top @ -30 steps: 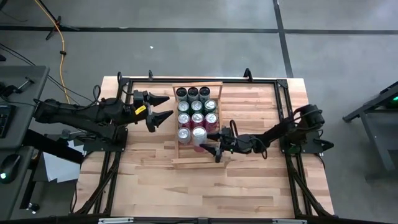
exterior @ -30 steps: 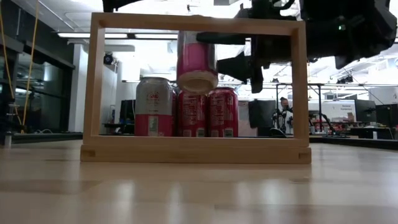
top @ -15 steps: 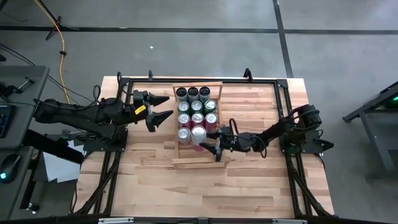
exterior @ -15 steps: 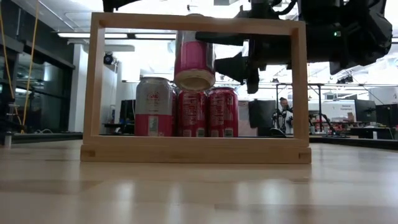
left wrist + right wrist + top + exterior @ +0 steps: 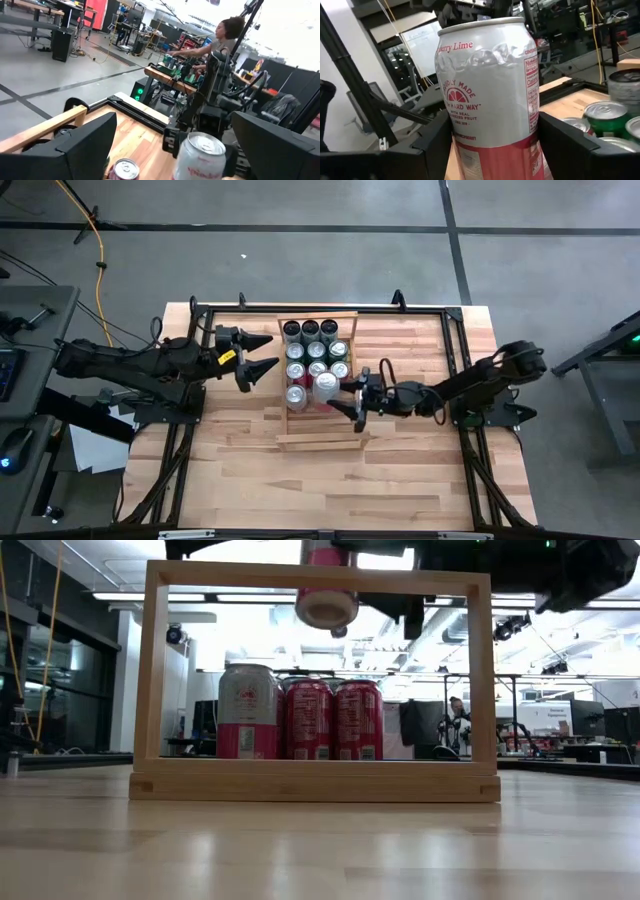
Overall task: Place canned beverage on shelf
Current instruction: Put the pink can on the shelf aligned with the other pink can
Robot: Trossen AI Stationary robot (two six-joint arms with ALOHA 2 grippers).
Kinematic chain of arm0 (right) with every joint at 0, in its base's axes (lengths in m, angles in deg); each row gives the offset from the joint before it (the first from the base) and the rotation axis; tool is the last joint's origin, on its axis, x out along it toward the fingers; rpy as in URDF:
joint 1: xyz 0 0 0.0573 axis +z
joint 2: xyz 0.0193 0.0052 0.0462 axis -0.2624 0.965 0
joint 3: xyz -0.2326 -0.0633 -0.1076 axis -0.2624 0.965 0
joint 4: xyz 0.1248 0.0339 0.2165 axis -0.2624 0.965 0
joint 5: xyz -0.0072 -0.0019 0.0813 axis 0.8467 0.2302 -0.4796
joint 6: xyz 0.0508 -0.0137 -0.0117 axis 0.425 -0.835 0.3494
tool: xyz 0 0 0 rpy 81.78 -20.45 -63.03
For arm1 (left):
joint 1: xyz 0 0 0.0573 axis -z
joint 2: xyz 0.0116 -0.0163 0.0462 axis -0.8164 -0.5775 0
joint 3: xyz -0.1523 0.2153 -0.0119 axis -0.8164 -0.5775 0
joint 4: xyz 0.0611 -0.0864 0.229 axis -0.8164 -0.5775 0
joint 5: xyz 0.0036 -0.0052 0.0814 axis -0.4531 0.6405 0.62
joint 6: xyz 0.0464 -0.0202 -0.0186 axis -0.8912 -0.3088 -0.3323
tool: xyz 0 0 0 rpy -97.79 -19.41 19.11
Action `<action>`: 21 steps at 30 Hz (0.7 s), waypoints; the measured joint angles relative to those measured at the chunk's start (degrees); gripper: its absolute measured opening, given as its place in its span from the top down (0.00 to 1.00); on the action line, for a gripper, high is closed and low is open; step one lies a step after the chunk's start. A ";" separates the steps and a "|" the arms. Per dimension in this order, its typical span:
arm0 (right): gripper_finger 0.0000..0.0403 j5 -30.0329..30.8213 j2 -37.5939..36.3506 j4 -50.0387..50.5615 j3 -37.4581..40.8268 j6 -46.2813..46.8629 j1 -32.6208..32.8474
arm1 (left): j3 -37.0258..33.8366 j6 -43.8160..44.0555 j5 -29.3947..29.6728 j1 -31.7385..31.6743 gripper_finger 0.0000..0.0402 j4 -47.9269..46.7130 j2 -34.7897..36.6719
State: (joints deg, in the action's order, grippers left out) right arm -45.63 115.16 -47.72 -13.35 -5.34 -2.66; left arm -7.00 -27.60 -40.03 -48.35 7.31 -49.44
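The shelf (image 5: 318,380) lies on the wooden bench (image 5: 400,470), packed with upright cans (image 5: 310,350): black-topped ones at the far end, red and pink ones nearer. From above, the last row has one silver-topped can at its left (image 5: 295,393) and bare slats beside it. A black frame rail (image 5: 455,370) runs along the bench's right side, well apart from the shelf.

The right pincer (image 5: 350,392) reaches in from the right and pinches a silver-and-pink can (image 5: 325,384) between its fingers, holding it over the shelf's near rows. The low view shows what the high one cannot: that can (image 5: 326,595) hangs clear above the standing cans (image 5: 300,720), its bottom up near the shelf's top end bar (image 5: 318,578). The right wrist view shows the held can (image 5: 487,90) upright, a dark finger (image 5: 570,145) pressed on each side, with green and silver can tops (image 5: 605,112) beyond it.

The left pincer (image 5: 262,356) hovers just left of the shelf, spread wide and holding nothing. Its wrist view looks between its fingers (image 5: 85,145) at the raised can (image 5: 200,157) and at a person (image 5: 220,42) beyond the bench.
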 joint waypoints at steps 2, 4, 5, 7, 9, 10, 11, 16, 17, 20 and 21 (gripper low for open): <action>0.40 -0.14 -2.33 2.78 0.00 0.00 -0.64 | 0.00 1.87 -0.19 -0.02 0.04 0.21 -1.30; 0.39 -0.16 -4.31 4.89 0.00 0.02 -1.36 | 0.00 3.42 -2.40 0.13 0.04 0.15 -3.67; 0.39 -0.32 -5.11 5.35 -0.03 0.02 -1.79 | -0.01 3.88 -3.98 0.21 0.04 -0.04 -5.17; 0.39 -1.11 -6.54 6.31 -0.04 0.06 -2.54 | -0.08 4.55 -6.25 0.26 0.04 0.41 -8.25; 0.39 -2.42 -7.17 6.52 -0.07 0.07 -3.24 | -0.04 5.08 -7.82 0.22 0.04 2.62 -11.67; 0.39 -2.92 -7.27 6.61 -0.07 0.13 -3.44 | -0.04 5.08 -8.31 0.22 0.04 4.16 -13.36; 0.39 -3.51 -7.27 6.57 -0.07 0.24 -3.60 | -0.05 4.81 -8.73 0.22 0.04 6.78 -15.26; 0.38 -5.11 -7.27 7.91 -0.09 0.72 -3.62 | -0.02 2.27 -9.42 -0.06 0.04 18.91 -21.48; 0.38 -5.15 -7.27 8.07 -0.09 0.70 -3.60 | -0.02 2.02 -9.40 -0.07 0.04 19.98 -22.30; 0.38 -5.34 -7.28 7.74 -0.09 0.72 -3.53 | 0.00 2.37 -10.47 -0.08 0.04 21.57 -24.58; 0.38 -5.59 -7.29 7.75 -0.09 0.72 -3.53 | 0.00 2.48 -11.19 -0.09 0.04 22.00 -25.35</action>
State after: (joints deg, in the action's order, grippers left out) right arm -51.22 107.87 -39.97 -13.44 -4.62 -6.20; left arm -7.00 -25.12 -51.23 -48.44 29.30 -74.79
